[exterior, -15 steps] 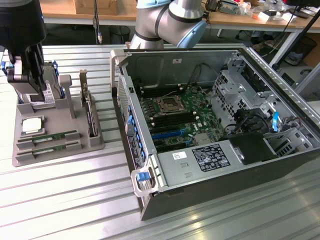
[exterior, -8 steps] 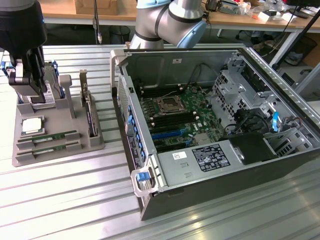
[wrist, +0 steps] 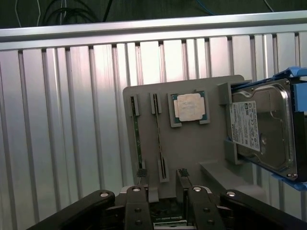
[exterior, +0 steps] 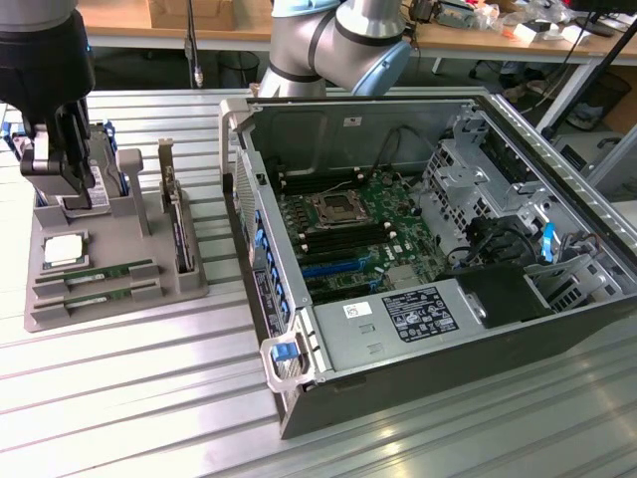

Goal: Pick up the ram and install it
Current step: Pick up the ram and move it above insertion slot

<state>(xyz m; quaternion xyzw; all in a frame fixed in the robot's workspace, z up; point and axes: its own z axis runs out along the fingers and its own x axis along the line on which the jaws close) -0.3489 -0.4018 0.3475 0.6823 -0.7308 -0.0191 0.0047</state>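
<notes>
Claw (exterior: 62, 189) hung part-open, empty, over tray (exterior: 40, 317) by hard drive (exterior: 103, 179). Ram (exterior: 96, 271) lay in slot at tray edge opposite. Best, I judged: square jaws across stick's long sides, descend straight.

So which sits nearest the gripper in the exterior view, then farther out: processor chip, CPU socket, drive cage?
1. Processor chip, on the gray tray at the exterior view's left, by the gripper.
2. CPU socket, in the middle of the open computer case.
3. Drive cage, toward the exterior view's right.
</notes>
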